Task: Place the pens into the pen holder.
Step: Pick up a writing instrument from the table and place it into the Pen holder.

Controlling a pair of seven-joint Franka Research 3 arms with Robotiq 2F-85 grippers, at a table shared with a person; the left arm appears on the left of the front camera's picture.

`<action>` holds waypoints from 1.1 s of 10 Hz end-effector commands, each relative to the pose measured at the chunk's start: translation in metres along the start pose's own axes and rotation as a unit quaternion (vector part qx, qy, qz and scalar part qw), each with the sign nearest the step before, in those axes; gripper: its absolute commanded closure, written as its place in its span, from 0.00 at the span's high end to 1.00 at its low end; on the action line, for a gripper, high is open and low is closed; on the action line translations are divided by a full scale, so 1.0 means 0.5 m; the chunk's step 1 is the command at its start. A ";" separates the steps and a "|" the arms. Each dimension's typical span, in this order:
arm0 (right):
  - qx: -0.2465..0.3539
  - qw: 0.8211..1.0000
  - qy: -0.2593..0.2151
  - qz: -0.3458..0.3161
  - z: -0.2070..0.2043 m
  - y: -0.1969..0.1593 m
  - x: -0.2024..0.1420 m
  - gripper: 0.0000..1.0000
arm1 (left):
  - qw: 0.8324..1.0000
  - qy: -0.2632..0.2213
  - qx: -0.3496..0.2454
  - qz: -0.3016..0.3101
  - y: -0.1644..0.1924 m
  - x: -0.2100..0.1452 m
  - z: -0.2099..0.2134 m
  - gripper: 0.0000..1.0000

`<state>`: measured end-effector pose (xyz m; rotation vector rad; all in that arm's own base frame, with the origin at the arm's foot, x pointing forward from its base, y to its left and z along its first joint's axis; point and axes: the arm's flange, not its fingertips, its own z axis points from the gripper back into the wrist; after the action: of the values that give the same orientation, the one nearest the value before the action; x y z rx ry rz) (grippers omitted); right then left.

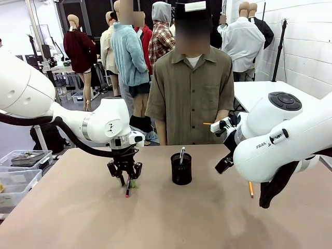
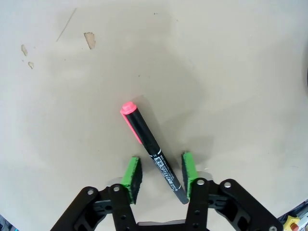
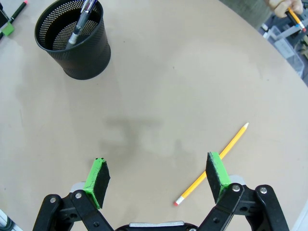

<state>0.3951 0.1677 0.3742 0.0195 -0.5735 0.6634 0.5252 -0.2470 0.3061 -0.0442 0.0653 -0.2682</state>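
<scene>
The pen holder (image 1: 181, 170), a black mesh cup, stands mid-table with a silver-grey pen (image 1: 182, 154) upright in it. My left gripper (image 1: 124, 177) points down at the table left of the cup. In the left wrist view a dark pen (image 2: 153, 148) with a pink-red cap lies flat between the gripper's (image 2: 160, 160) green pads (image 2: 133, 174), which stand narrowly open with a gap on each side. My right gripper (image 3: 158, 175) hangs wide open above the table, holding nothing. An orange-yellow pencil (image 3: 211, 164) lies just beside its right pad (image 3: 217, 173). The holder (image 3: 74, 41) is farther off.
A person stands at the far side, one hand holding another orange pencil (image 1: 207, 124) above the table's back edge. Clear plastic bins (image 1: 21, 174) sit off the table's left. The pencil on the table (image 1: 250, 188) lies under my bulky right arm (image 1: 280, 140).
</scene>
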 end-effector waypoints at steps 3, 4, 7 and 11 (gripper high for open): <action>0.001 1.000 0.000 0.000 -0.001 0.001 -0.001 1.00 | 1.000 0.005 0.022 0.004 -0.012 -0.001 -0.005 0.00; 0.001 1.000 0.000 0.000 -0.001 0.001 -0.001 1.00 | 1.000 0.006 0.027 0.003 -0.014 -0.002 -0.003 0.00; 0.001 1.000 0.000 0.000 -0.001 0.001 -0.001 1.00 | 0.999 0.005 0.035 -0.003 -0.018 -0.003 0.002 0.00; 0.001 1.000 0.000 0.000 -0.001 0.001 -0.001 1.00 | 0.998 -0.042 0.013 -0.049 -0.002 -0.023 0.028 0.00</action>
<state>0.3950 0.1677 0.3742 0.0195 -0.5735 0.6634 0.5222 -0.2549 0.3174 -0.0240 0.0195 -0.3377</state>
